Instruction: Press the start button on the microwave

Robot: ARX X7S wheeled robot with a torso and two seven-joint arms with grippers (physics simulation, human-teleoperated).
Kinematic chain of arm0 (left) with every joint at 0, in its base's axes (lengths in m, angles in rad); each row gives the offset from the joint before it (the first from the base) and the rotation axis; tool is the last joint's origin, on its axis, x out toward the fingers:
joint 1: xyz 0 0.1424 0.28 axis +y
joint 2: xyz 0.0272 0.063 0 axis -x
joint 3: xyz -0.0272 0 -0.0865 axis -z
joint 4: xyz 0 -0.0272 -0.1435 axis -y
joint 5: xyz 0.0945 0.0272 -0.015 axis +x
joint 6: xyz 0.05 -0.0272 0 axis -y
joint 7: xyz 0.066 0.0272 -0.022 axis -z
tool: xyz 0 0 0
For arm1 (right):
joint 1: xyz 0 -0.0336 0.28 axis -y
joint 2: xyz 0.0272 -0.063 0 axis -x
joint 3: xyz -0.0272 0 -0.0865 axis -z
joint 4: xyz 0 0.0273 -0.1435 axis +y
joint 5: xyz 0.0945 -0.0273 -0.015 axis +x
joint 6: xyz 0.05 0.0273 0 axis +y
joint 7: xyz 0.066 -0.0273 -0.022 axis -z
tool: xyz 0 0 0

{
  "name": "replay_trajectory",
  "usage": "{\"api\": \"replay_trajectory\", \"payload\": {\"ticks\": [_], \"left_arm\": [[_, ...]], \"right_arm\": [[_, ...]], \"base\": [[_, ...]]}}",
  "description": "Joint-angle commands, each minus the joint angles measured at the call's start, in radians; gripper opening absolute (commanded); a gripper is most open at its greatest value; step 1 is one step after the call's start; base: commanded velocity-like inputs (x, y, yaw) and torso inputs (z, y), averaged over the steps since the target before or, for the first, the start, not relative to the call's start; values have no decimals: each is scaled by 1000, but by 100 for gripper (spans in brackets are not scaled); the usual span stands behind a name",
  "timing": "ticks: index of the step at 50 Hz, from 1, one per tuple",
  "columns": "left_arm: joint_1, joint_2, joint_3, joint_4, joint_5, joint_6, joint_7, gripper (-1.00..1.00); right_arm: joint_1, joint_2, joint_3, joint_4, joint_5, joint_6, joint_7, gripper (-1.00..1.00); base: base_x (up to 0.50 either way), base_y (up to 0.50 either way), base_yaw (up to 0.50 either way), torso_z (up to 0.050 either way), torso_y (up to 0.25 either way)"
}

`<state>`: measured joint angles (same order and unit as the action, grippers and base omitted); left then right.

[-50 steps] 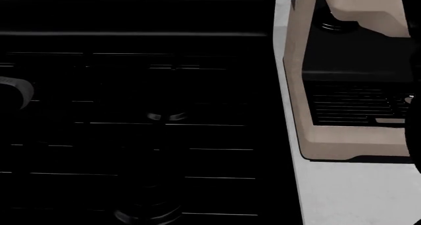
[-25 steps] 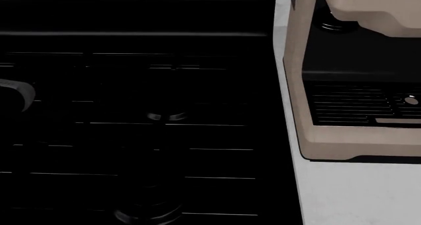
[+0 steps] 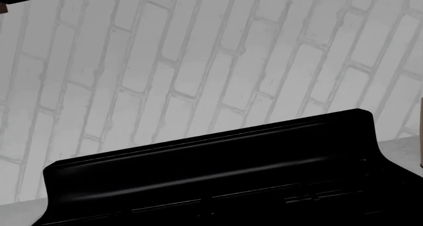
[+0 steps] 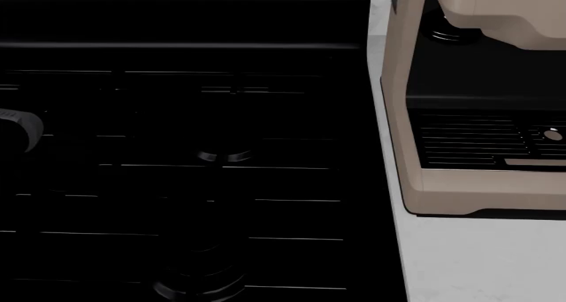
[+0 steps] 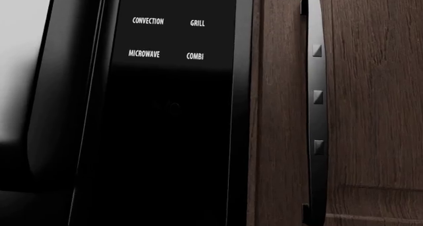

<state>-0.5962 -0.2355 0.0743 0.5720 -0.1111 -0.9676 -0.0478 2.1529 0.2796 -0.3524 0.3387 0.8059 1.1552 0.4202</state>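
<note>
Right wrist view faces the microwave control panel (image 5: 168, 107) close up, beside a wooden cabinet door (image 5: 370, 112) with a dark handle (image 5: 316, 112).
Approach step, I judge: no start button is visible, so the next move must find it on the dark lower panel. Labels read POWER DEFROST, DEODORISATION, CONVECTION, GRILL, MICROWAVE, COMBI. Neither gripper shows.

Black stove (image 4: 177, 150) w/ grates fills most of the head view; beige coffee machine (image 4: 415, 176) sits just beside it on white table (image 4: 478, 262), its dark slotted drip tray (image 4: 468, 140) facing front. Behind stove's raised back panel (image 3: 211, 161): pale grey brick wall (image 3: 198, 62). Right wrist cam shows dark wood cabinet door (image 5: 377, 112) w/ long black handle (image 5: 316, 107) mounted upright.
</note>
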Motion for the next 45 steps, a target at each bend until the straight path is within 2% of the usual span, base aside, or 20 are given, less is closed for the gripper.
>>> {"api": "replay_trajectory", "payload": {"ticks": [1,19,45], "left_arm": [[0,15,-26,-19,-5,11,16,100],[11,10,-25,-15,-11,19,7,100],[17,2,-20,-38,-21,44,1,100]], "right_arm": [[19,-53,11,69,-26,-30,-38,-100],[-24,-44,17,47,-10,-11,-18,-100],[-38,-64,-41,154,-48,-116,-118,-100]], "base": [[0,0,0,0,0],[0,0,0,0,0],[0,0,0,0,0]]}}
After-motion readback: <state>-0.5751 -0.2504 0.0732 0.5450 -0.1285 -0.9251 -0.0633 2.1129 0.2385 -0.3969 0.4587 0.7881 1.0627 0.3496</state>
